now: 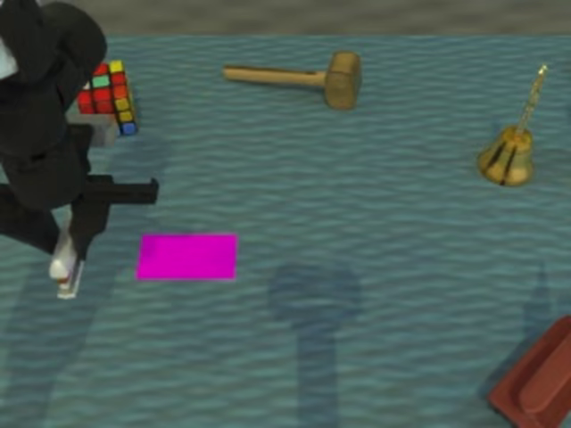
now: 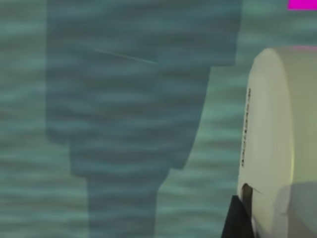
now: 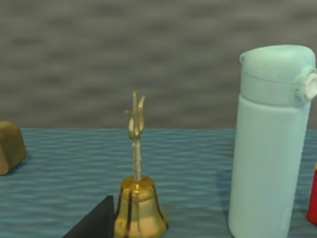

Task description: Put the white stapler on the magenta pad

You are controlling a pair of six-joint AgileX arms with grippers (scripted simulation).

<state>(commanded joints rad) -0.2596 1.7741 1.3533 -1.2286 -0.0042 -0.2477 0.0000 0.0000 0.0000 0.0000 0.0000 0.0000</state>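
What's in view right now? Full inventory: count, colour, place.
white stapler: 1, white-grey, far left, just left of the pad, at the left gripper
magenta pad: 1, magenta, left of centre
puzzle cube: 1, multicoloured, back left
mallet: 1, wooden, back centre
bell: 1, gold, right
tray: 1, dark red, front right corner
bottle: 1, pale aqua, right wrist view only
left gripper: 1, black, over the stapler

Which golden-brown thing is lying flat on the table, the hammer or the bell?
The wooden hammer lies flat along the far edge. The brass bell, at the right, stands upright with its handle pointing up.
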